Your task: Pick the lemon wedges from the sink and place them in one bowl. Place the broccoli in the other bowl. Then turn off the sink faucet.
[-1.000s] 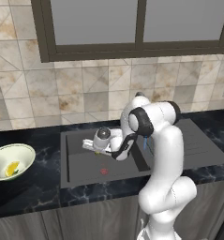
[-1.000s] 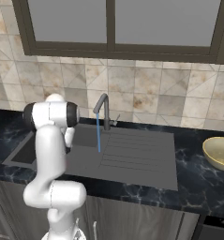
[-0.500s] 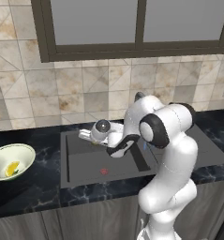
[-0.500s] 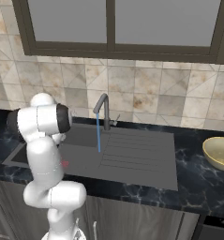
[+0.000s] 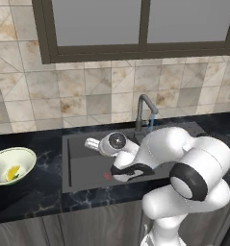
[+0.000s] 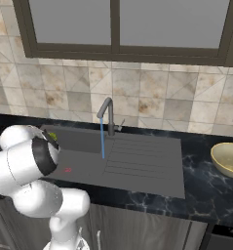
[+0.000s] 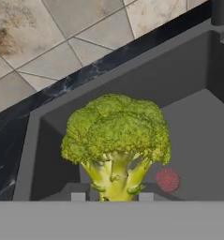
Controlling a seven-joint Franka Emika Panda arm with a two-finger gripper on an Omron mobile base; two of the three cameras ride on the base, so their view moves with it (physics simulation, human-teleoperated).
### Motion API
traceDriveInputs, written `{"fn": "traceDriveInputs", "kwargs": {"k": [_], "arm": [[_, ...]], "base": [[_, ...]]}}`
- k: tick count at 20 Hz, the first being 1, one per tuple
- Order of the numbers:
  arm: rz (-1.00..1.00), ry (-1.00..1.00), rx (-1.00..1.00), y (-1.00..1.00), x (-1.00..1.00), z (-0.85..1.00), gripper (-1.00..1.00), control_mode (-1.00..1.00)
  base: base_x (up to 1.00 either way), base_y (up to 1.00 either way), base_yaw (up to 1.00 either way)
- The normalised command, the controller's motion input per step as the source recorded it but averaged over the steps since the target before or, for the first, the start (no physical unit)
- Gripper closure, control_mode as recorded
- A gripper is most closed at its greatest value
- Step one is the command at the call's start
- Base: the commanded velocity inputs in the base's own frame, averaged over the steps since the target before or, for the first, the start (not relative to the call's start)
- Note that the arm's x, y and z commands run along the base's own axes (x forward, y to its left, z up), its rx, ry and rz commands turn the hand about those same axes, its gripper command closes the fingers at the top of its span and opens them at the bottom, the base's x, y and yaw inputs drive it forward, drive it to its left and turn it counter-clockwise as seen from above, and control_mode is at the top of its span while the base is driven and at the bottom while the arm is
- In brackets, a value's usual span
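**Operator:** Green floret status; report the broccoli (image 7: 115, 136) and the gripper (image 7: 112, 196).

**Technician:** In the hand view the broccoli stands with its crown up and its stem set between the two fingertips (image 7: 78, 197); the fingers are closed on the stem. Behind it lie the dark grey sink (image 7: 197, 136) floor and the red spot (image 7: 168, 180); whether the floret is clear of the floor cannot be told.

**Operator:** Step in hand?

**Technician:** Judged as the broccoli transfer. One bowl (image 5: 10, 165) on the counter left of the sink holds a yellow lemon wedge (image 5: 11, 173); the count of wedges inside is too small to read. The other bowl (image 6: 228, 158) sits on the counter well to the right of the sink; it appears to hold nothing.

**Operator:** Next move?

**Technician:** Raise the hand above the sink wall; carry the floret across the ribbed drainboard (image 6: 140, 158) to the other bowl; release above its centre. The sink faucet (image 6: 107, 113) runs a blue stream (image 6: 102, 138); shut-off remains outstanding.
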Motion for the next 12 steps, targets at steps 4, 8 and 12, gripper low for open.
{"fn": "traceDriveInputs", "kwargs": {"k": [4,8,12], "arm": [[0.0,0.09,0.0,0.0,-0.56,1.0,1.0,-1.0],[0.0,0.14,0.0,0.0,-0.25,1.0,1.0,-1.0],[0.0,0.24,0.0,0.0,-0.14,1.0,1.0,-1.0]], "base": [[0.0,0.0,0.0],[0.0,0.0,0.0],[0.0,0.0,0.0]]}}
